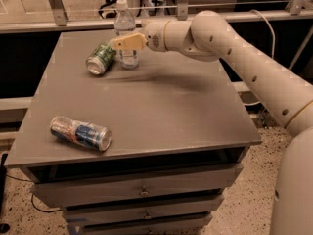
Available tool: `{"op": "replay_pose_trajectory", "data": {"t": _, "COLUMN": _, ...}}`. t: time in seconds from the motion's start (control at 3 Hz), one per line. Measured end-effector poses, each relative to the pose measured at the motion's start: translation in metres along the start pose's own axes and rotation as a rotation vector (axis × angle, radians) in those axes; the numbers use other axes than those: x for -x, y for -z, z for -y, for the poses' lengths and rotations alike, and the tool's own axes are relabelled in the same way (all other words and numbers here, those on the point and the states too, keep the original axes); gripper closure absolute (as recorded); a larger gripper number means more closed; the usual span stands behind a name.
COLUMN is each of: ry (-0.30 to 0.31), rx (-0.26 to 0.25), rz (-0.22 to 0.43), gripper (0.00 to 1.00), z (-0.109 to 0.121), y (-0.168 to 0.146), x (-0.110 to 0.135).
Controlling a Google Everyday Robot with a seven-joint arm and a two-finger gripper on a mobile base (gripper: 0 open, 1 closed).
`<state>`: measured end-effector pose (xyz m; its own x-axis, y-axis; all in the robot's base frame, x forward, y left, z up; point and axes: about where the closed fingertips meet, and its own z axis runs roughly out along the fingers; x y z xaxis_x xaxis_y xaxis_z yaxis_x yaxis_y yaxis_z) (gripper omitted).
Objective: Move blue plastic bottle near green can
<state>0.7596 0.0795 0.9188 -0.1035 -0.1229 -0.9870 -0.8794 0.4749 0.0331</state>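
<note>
Blue plastic bottle (125, 25) upright beside cylindrical green can (100, 58), end effector (117, 42) alongside.

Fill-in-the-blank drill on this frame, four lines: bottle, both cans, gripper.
The clear plastic bottle stands ___ on the grey table.
The dark green metal can lies on its ___ beside it.
The gripper is at the ___, not at either can.
The blue, red and silver can lies near the table's ___ edge.
Missing: upright; side; bottle; front.

No readable text on green can (100, 58), blue plastic bottle (124, 22); tool (120, 43) at bottle.
</note>
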Motion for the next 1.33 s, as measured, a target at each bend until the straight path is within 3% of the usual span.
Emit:
{"op": "replay_pose_trajectory", "data": {"t": 0.33, "ry": 0.0, "rx": 0.0, "rz": 0.0, "gripper": 0.0, "z": 0.0, "y": 0.0, "x": 0.0}}
{"op": "replay_pose_trajectory", "data": {"t": 0.67, "ry": 0.045, "rx": -0.02, "rz": -0.009, "gripper": 0.0, "z": 0.014, "y": 0.06, "x": 0.004}}
{"op": "replay_pose_trajectory", "data": {"t": 1.0, "ry": 0.146, "rx": -0.084, "rz": 0.016, "gripper": 0.0, "z": 0.023, "y": 0.175, "x": 0.028}}
{"op": "replay_pose_trajectory", "data": {"t": 1.33, "ry": 0.142, "rx": -0.159, "rz": 0.008, "gripper": 0.0, "z": 0.04, "y": 0.227, "x": 0.018}}
